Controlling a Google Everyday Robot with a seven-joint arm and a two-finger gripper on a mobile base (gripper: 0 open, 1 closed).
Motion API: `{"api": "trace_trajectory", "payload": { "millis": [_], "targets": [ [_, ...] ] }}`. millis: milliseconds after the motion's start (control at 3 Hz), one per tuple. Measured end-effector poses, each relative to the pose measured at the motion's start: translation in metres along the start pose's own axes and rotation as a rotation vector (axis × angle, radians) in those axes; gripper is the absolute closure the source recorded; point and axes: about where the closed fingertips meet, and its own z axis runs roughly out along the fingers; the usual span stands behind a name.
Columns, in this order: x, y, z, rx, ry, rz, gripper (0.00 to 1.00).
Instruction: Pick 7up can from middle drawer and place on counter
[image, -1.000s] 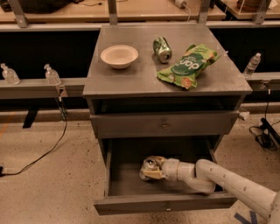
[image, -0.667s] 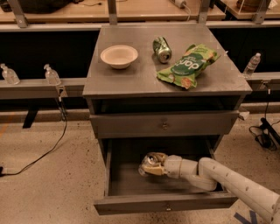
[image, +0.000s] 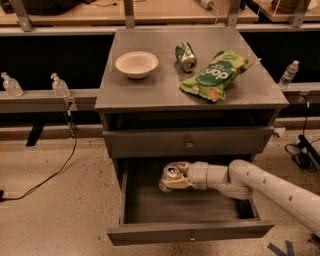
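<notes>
The 7up can (image: 170, 173), pale silver with a shiny lid, is held between my gripper's tan fingers (image: 178, 184) inside the open middle drawer (image: 190, 233). My gripper (image: 172, 176) reaches in from the right on a white arm and is shut on the can, holding it tilted a little above the drawer floor near the drawer's back left. The grey counter (image: 160, 85) is the cabinet top above.
On the counter stand a white bowl (image: 136, 63), a darker green can (image: 185, 55) lying on its side and a green chip bag (image: 216, 74). The closed upper drawer front (image: 189, 142) hangs just above the gripper. Small bottles (image: 60, 86) stand on a rail at left.
The gripper has lifted the can up and slightly left inside the drawer, closer to the upper drawer front. Nothing on the counter has moved.
</notes>
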Motion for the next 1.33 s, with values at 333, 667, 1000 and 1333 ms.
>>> {"api": "trace_trajectory", "payload": {
  "millis": [333, 667, 1000, 1333],
  "targets": [
    [-0.063, -0.004, -0.014, 0.071, 0.083, -0.149, 1.00],
    [-0.064, -0.003, -0.012, 0.066, 0.073, -0.143, 1.00],
    [-0.117, 0.013, -0.022, -0.034, 0.002, -0.136, 1.00],
    [-0.172, 0.031, -0.044, -0.107, -0.056, -0.135, 1.00]
  ]
}}
